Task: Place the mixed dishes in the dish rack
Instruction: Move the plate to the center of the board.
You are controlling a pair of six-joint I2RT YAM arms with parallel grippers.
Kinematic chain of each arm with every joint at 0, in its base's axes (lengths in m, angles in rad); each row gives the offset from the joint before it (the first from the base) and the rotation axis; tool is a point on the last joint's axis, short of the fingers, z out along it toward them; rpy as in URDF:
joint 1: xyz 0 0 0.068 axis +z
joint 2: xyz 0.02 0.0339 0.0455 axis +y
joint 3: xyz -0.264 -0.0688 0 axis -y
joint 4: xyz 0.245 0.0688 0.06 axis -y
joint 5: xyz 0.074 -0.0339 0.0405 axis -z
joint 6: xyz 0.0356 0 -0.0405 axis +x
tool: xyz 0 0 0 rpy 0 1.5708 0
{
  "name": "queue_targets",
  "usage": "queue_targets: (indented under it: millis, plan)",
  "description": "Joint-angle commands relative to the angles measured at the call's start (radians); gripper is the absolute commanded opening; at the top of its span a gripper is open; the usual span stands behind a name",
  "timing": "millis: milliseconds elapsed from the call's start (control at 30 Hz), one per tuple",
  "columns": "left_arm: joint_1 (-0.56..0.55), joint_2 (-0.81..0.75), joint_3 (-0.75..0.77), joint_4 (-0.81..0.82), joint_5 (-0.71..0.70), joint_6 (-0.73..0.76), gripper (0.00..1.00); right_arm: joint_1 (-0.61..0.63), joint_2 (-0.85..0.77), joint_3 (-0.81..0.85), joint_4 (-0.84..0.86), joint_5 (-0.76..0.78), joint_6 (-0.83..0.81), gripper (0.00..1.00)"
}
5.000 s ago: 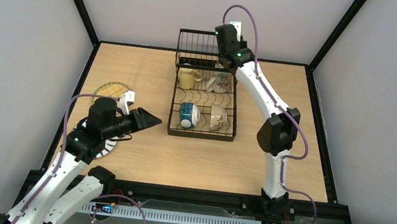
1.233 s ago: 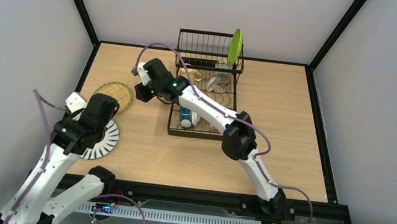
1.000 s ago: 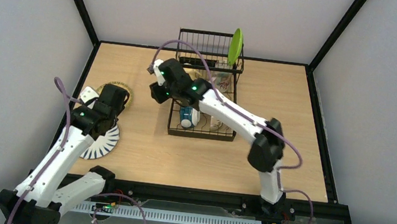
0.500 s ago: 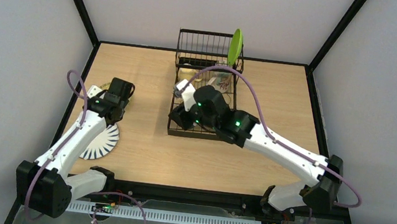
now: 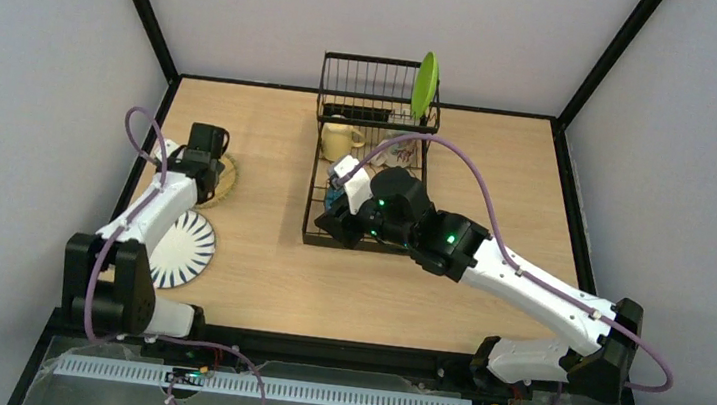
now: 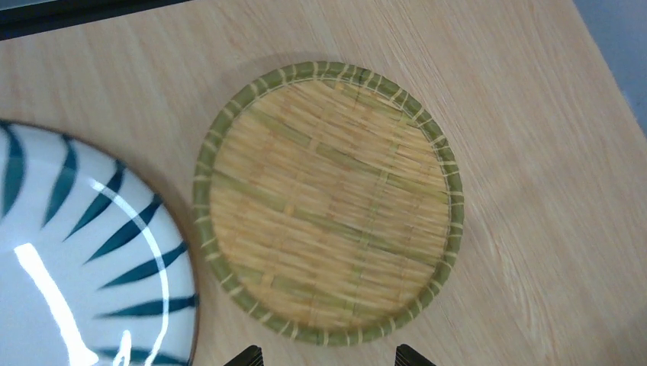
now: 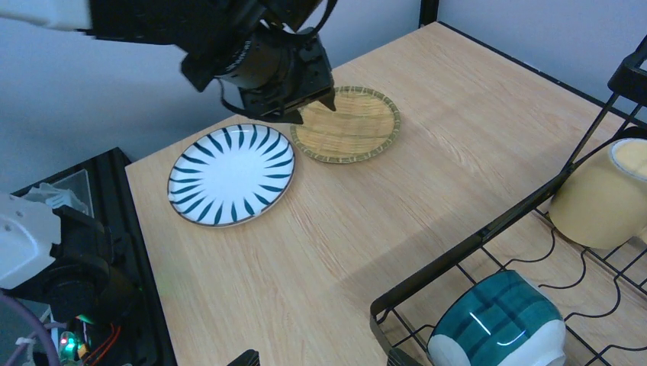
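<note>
The tan woven-look plate (image 6: 328, 202) lies flat on the table, and my left gripper (image 6: 329, 357) hangs open above its near rim with nothing between the fingers. The black-striped white plate (image 6: 69, 252) lies right beside it. From the right wrist view, the left gripper (image 7: 313, 113) hovers over the woven plate (image 7: 347, 124), next to the striped plate (image 7: 231, 174). My right gripper (image 7: 320, 358) is open and empty over the front left corner of the dish rack (image 7: 488, 236). The rack holds a blue bowl (image 7: 496, 324), a pale yellow mug (image 5: 340, 141) and an upright lime green plate (image 5: 426, 84).
The dish rack (image 5: 362, 246) stands at the back middle of the table, its tall basket end farthest away. Black frame posts and grey walls close in the table. The right arm (image 5: 527, 281) stretches low across the front right of the table.
My left arm has reached forward and now hovers over the woven plate. My right arm has swung back from the table left of the rack to the rack's front left corner.
</note>
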State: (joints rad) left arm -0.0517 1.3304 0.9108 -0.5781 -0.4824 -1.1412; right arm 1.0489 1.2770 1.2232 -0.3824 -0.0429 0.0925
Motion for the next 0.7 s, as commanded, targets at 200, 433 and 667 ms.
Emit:
queue_targets:
  millis: [200, 433, 667]
  plan:
    - [0.142, 0.263, 0.139, 0.171, 0.198, 0.325, 0.99, 0.008, -0.014, 0.006, 0.002, -0.008, -0.011, 0.95]
    - [0.190, 0.366, 0.175, 0.170, 0.258, 0.374, 0.99, 0.008, 0.005, 0.029, 0.001, 0.001, -0.015, 0.95]
    - [0.193, 0.431, 0.180, 0.136, 0.297, 0.347, 0.99, 0.008, 0.014, 0.036, 0.001, 0.009, -0.016, 0.95]
